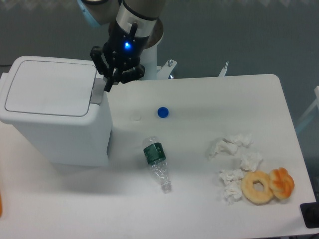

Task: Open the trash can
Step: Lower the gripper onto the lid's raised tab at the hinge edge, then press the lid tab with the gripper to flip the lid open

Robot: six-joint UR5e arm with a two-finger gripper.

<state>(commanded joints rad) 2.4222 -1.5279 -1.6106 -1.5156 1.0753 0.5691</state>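
**Colours on the bench**

The trash can point(55, 117) is white with a grey strip. The end effector point(106, 85) is black with a blue light. The bench point(209, 99) is white. Right of the end effector sit a blue cap point(162, 112), a clear bottle point(157, 163) with a green label, white tissues point(234, 164), a tan doughnut point(257, 187) and an orange bun point(282, 182).
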